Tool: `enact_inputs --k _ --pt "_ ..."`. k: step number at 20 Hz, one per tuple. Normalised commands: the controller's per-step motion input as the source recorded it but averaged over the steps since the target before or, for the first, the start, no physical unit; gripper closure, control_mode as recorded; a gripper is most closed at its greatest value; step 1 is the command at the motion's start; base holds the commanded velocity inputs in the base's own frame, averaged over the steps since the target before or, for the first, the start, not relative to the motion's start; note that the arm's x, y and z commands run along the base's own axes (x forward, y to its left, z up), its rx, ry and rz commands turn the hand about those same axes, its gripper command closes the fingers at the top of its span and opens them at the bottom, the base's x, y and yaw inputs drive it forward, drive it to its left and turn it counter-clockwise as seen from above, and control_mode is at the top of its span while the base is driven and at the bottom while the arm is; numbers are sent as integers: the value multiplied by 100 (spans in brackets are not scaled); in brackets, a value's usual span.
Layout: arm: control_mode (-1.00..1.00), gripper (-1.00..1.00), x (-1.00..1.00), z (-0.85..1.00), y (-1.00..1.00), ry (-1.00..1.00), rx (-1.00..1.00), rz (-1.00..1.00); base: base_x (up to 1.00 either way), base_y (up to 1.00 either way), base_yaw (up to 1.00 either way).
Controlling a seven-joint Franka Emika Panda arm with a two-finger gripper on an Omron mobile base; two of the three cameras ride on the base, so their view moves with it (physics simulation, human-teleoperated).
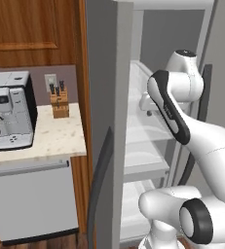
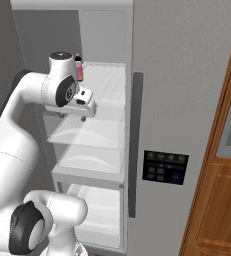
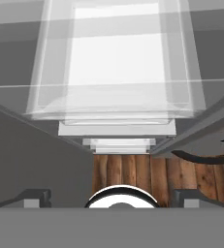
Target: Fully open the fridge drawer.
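Our jaws stand apart, gripping nothing; in the hand view the two dark fingertips (image 3: 33, 197) sit wide at the bottom edge, looking straight down the front of the fridge (image 2: 187, 75). The gripper (image 2: 67, 116) hangs at upper-shelf height in the fridge's open mouth, just in front of the shelves and clear of them.

The drawer (image 2: 89, 162) lies below the gripper, inside the fridge, its arched front ridge facing outward above a grey ledge. In the hand view the drawer (image 3: 116, 104) shows as the broad translucent bin, with further pale tiers stepping down beneath it toward the wooden floor (image 3: 133, 177). We cannot tell how far out it stands.

Room to move is narrow: the grey fridge door (image 1: 106, 121) stands edge-on to the left of the opening, and the other door panel with its dark handle (image 2: 135, 145) closes in the right side. A dark control panel (image 2: 165, 167) is set in that right door.

A pink bottle (image 2: 79, 68) stands on the top shelf (image 2: 107, 80), just behind our arm's upper joint.

Left of the fridge, beyond the wood cabinet side, a speckled counter (image 1: 60, 133) carries a coffee machine (image 1: 10, 109) and a knife block (image 1: 60, 103) against the wall.
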Motion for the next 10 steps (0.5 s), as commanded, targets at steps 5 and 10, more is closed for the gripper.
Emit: enact_inputs --k 5,10 --pt "100 -100 0 0 0 0 0 0 -38 0 0" --pt "-100 -100 0 0 0 0 0 0 -7 0 0"
